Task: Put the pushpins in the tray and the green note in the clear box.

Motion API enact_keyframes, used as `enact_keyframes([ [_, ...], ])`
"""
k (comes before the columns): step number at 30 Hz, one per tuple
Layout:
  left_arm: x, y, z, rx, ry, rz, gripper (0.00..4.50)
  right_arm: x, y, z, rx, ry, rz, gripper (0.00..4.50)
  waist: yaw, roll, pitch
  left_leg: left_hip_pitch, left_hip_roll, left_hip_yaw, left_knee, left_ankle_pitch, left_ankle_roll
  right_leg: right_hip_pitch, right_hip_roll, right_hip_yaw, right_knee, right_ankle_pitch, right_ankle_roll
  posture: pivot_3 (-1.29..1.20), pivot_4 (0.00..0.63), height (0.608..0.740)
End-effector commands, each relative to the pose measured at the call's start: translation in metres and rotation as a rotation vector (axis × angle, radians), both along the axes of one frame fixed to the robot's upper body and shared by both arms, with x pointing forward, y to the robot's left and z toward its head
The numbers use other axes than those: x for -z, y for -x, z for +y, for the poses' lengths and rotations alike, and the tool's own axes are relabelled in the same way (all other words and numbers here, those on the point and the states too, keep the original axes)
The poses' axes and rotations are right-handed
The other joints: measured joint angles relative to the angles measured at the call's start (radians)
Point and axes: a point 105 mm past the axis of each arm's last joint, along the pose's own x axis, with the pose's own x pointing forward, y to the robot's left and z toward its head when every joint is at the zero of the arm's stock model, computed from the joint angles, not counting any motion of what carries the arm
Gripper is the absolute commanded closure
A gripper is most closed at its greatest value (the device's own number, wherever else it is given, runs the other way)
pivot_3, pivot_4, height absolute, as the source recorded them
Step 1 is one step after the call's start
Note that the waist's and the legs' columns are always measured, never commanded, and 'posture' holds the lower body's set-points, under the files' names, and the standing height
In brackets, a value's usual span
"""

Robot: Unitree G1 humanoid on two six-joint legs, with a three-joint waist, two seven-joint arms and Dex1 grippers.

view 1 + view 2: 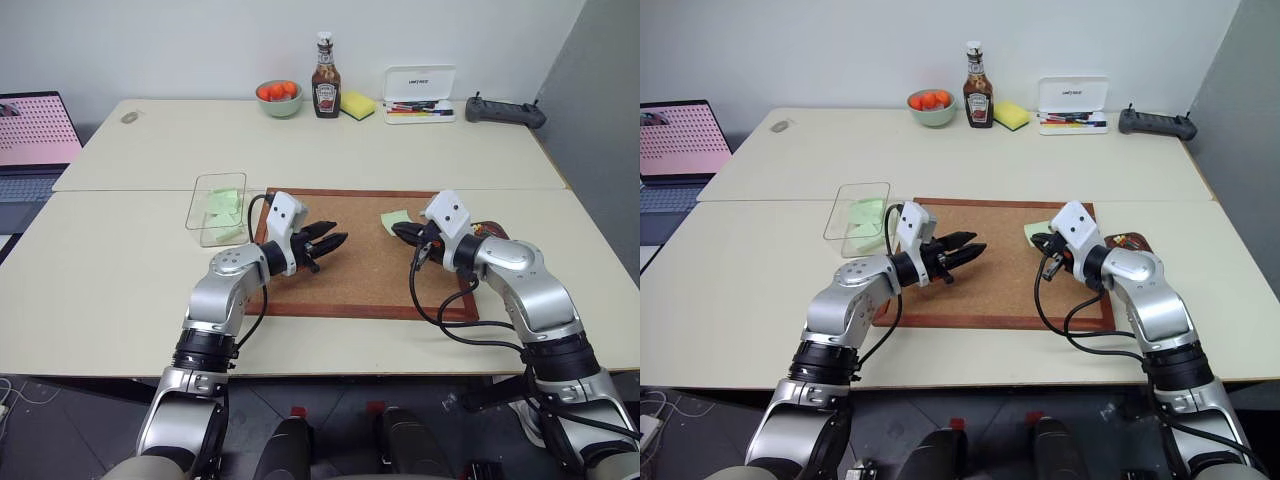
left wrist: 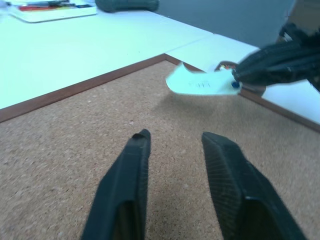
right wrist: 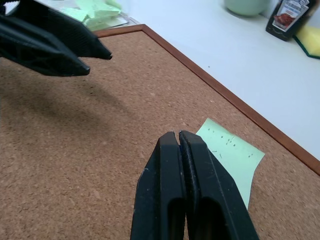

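The green note (image 2: 197,82) hangs just above the cork board (image 1: 360,270), near the board's far right corner. A blue pushpin (image 2: 235,85) sticks through one end of the note. My right gripper (image 1: 396,230) is shut, and its tips meet at that pin. My left gripper (image 1: 338,232) is open over the middle of the board. It points at the note from a short way off and holds nothing. The clear box (image 1: 217,208) stands off the board's left edge with green slips inside. The dark tray (image 1: 492,232) peeks out behind my right wrist.
Along the far table edge stand a green bowl of orange fruit (image 1: 279,97), a sauce bottle (image 1: 326,80), a yellow sponge (image 1: 357,104), a white pen case (image 1: 420,98) and a black controller (image 1: 505,110). A laptop (image 1: 35,140) sits at the far left.
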Motion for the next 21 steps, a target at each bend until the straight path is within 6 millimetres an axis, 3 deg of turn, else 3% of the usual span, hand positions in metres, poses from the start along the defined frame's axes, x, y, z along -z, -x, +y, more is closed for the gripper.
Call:
enact_keyframes([
  [1,-0.019,0.001,-0.003,0.002,-0.032,-0.123,1.63,-0.018,0.001,0.004,-0.025,-0.002,-0.081,4.50,0.000,0.000,0.000,0.000,0.000,0.000,0.000,0.000,0.000,0.000,0.000,0.000,0.000,0.000,0.000,0.00,0.150,0.740],
  [10,-0.020,-0.009,-0.004,-0.056,-0.032,-0.147,0.03,-0.021,0.002,0.006,-0.032,-0.010,-0.094,4.50,0.001,0.000,0.000,0.000,0.000,0.000,0.000,0.000,0.000,0.000,0.000,0.000,0.000,0.000,0.000,0.00,0.150,0.740],
  [21,-0.032,-0.022,-0.025,-0.085,0.333,0.216,0.03,-0.036,0.010,0.016,-0.110,0.042,-0.220,4.50,0.001,-0.001,0.001,0.000,0.000,0.000,0.000,0.000,0.000,0.000,0.000,0.000,0.000,0.000,0.000,0.00,0.150,0.740],
])
